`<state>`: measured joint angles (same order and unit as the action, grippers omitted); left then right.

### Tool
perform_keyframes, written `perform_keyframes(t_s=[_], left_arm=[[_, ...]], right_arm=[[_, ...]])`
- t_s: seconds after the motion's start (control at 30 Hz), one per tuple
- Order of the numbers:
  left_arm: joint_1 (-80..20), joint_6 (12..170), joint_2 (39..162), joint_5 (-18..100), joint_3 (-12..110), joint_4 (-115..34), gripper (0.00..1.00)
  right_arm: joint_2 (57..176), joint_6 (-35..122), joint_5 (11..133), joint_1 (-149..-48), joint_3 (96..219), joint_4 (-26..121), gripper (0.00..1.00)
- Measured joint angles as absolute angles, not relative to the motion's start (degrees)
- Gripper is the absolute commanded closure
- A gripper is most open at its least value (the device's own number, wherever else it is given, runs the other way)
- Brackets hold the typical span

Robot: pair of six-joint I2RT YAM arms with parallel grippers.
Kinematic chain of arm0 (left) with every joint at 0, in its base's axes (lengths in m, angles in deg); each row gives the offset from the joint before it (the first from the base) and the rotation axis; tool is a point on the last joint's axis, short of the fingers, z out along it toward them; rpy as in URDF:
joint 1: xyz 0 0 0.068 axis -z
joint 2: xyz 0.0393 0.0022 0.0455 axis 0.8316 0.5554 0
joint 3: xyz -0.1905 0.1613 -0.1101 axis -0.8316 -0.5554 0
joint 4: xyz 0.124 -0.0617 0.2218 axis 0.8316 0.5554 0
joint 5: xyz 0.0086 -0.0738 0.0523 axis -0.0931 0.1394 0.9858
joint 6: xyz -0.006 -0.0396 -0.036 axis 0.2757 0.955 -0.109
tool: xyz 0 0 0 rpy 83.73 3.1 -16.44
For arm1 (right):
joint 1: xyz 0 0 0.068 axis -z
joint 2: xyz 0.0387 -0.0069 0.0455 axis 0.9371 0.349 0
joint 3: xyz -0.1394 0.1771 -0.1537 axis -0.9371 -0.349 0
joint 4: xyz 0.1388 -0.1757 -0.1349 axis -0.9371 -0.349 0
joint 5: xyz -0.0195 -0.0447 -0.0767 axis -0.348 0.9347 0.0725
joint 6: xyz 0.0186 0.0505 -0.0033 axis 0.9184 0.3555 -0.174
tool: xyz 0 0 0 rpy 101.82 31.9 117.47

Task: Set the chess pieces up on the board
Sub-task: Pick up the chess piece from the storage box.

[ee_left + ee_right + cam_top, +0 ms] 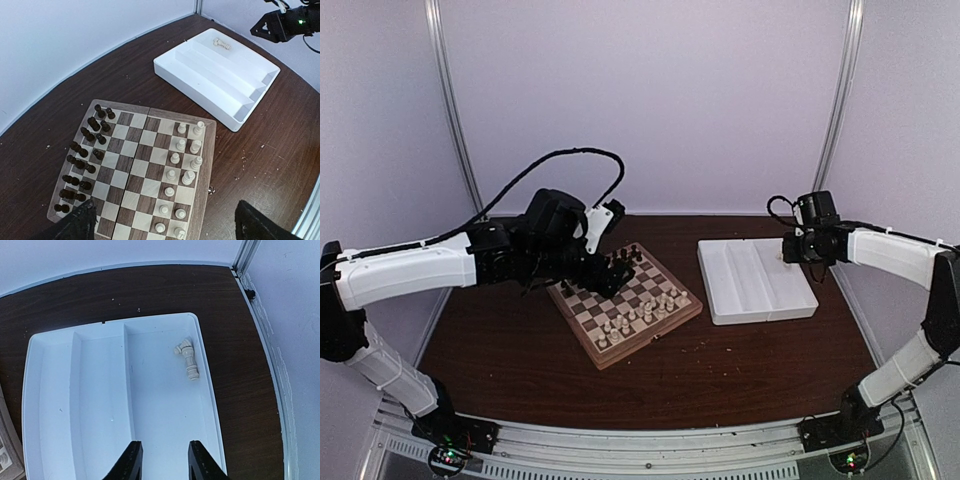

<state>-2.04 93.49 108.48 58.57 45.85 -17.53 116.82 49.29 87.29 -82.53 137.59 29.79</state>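
The left hand (611, 272) is hanging wide open and empty over the board (208, 165). The right hand (162, 460), half-closed on nothing, is hovering above a cream piece (187, 359) lying in the white tray (30, 390). Fetching it probably means descending and pinching.

**Browns, cream and white**

Checkered in light and dark brown across the board (142, 165), rimmed in pale wood. Cream-white for the chess pieces (175, 158) along one side; dark brown-black for the figures (93, 122) opposite. Plain white all over the tray (200, 85). Deep brown, flecked with pale specks, for the table (65, 100).
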Motion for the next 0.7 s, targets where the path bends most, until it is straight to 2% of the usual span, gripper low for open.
perform_keyframes(t_s=[0.7], left_arm=[[-2.92, 91.33, 108.21, 58.11, 44.89, -21.71, 0.02]], right_arm=[[143.97, 48.68, 85.02, -75.93, 155.71, 25.25, 0.76]])
